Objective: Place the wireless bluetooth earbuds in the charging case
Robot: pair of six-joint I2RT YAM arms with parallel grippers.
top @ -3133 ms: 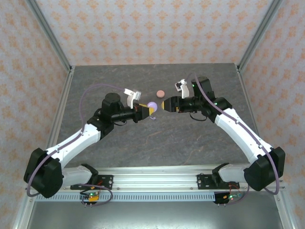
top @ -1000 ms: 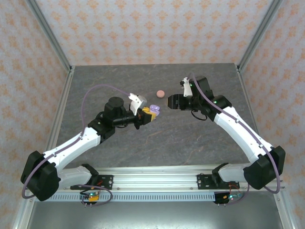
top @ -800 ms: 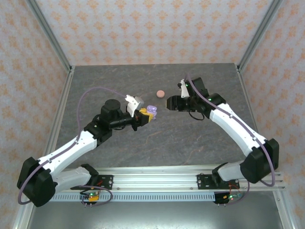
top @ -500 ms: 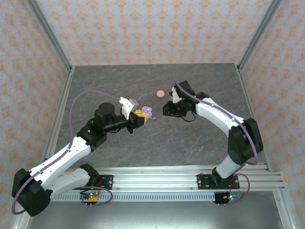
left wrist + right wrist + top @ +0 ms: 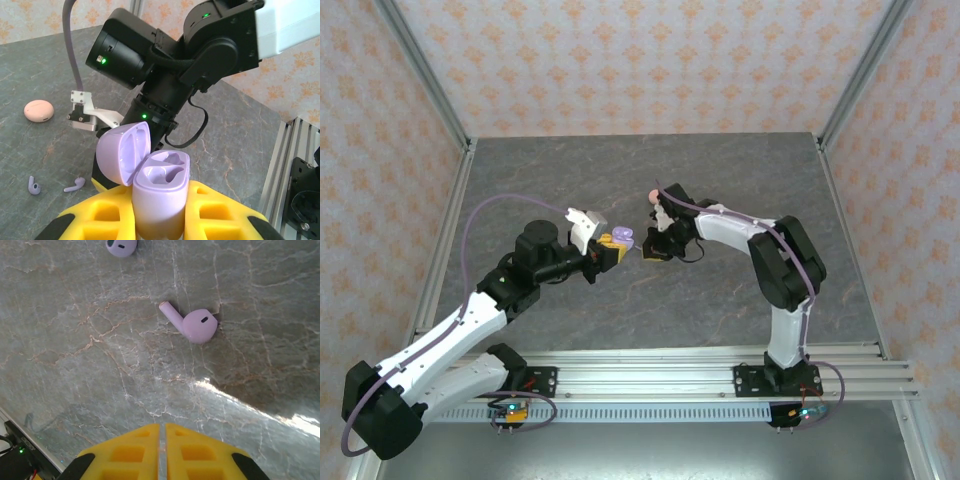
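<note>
Above grey marbled table (image 5: 100, 370): right gripper (image 5: 162, 437), jaws together and empty, is hovering near lilac stemmed plastic earbud (image 5: 194, 325); best opened before descending. The left gripper (image 5: 160, 220) is clamping open lilac plastic charging case (image 5: 161, 187).

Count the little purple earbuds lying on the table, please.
2. One lilac plastic stemmed earbud lies just ahead of the right claw, the other farther off; more may be hidden.
</note>
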